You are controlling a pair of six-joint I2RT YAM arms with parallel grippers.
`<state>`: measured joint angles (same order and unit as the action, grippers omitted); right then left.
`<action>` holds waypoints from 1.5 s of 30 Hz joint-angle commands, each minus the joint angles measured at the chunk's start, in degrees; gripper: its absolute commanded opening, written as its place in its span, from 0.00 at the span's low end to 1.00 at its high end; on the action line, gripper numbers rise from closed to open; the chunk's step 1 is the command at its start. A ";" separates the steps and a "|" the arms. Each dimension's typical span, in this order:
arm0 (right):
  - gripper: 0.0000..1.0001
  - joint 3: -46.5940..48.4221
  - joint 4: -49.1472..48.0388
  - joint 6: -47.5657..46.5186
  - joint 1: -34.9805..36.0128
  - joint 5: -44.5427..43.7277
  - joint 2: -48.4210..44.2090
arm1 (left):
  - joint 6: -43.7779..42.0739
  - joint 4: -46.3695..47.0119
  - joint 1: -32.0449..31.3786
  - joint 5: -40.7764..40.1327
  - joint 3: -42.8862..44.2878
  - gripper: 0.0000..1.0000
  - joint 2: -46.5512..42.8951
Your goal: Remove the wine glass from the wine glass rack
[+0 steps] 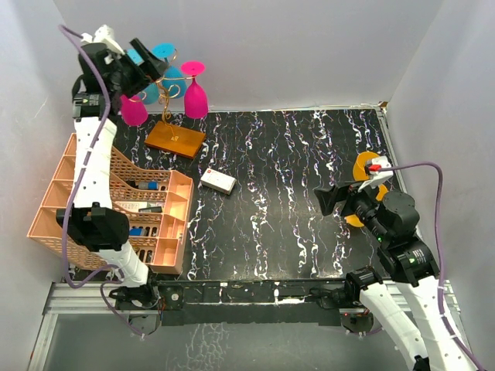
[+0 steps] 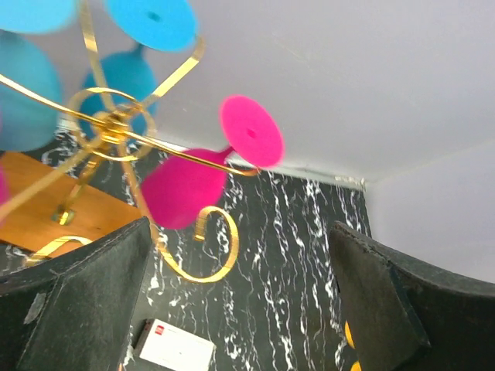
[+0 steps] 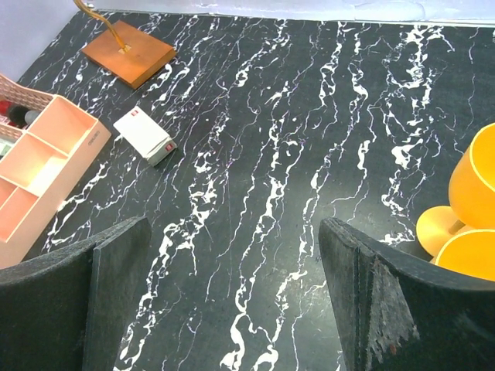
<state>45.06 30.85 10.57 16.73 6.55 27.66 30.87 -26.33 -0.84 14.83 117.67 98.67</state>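
Note:
The gold wire wine glass rack [image 1: 172, 85] stands on its orange-brown wooden base [image 1: 175, 139] at the far left. Pink [image 1: 196, 97] and blue [image 1: 166, 56] wine glasses hang upside down from its spiral arms. In the left wrist view a pink glass [image 2: 186, 185] hangs on a gold arm [image 2: 116, 124], with blue glasses [image 2: 151, 19] behind. My left gripper [image 1: 147, 66] is open, raised at the top of the rack, holding nothing. My right gripper [image 1: 329, 199] is open and empty at the right, above the table.
A peach lattice basket [image 1: 116, 205] with small items stands at the left. A white box [image 1: 218, 182] lies near the middle. Orange glasses [image 3: 468, 216] lie by the right gripper. The black marbled table [image 1: 286, 201] ends at white walls.

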 commanded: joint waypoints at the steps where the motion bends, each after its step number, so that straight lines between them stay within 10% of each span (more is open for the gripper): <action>1: 0.99 -1.11 -5.37 -0.55 0.65 -2.86 -2.48 | 5.95 3.32 8.02 4.80 1.39 0.95 -0.60; 10: 0.99 -2.49 -6.69 -0.80 1.44 -4.47 -4.08 | 11.65 6.36 17.49 3.27 -0.71 0.89 1.03; 21: 0.99 -4.28 -7.65 -1.09 2.74 -7.79 -6.80 | 12.64 5.23 17.63 -8.08 -1.44 0.78 5.50; 45: 0.99 -4.70 -8.11 -1.44 3.12 -8.74 -6.13 | 10.52 7.27 17.54 -5.59 -1.03 0.41 9.00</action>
<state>40.58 26.72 10.07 19.46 -1.37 21.45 43.00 -19.27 16.75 9.63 116.77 109.43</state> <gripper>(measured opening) 0.993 0.438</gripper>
